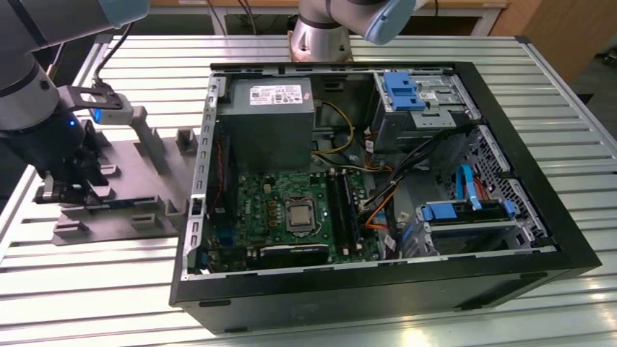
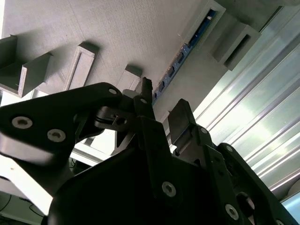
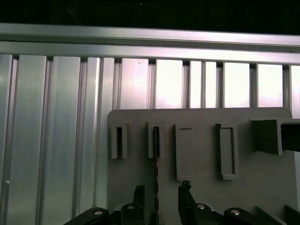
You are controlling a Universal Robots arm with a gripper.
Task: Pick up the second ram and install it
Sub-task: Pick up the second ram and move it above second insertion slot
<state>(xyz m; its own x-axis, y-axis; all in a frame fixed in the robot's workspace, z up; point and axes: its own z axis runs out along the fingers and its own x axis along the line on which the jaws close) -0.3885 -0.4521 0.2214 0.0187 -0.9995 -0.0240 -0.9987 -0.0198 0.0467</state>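
The second ram (image 1: 120, 204) stands on its edge in a slot of the grey moulded tray (image 1: 144, 173), at the exterior view's left. In the second wrist view it is a blue-green strip (image 2: 180, 58); in the first wrist view it is a thin dark line (image 3: 156, 164). My gripper (image 1: 66, 194) hangs low over the tray at one end of the stick. It is open (image 3: 161, 191), with one black finger (image 3: 138, 193) on each side of the ram's edge and a gap between each finger and the board (image 2: 163, 101).
An open computer case (image 1: 540, 217) lies at the exterior view's right, with a green motherboard (image 1: 260, 210), long black memory slots (image 1: 339, 210), a power supply (image 1: 270, 116) and blue drive cages (image 1: 405, 90). The table is slatted aluminium (image 1: 97, 289). A second arm's base (image 1: 323, 36) stands at the back.
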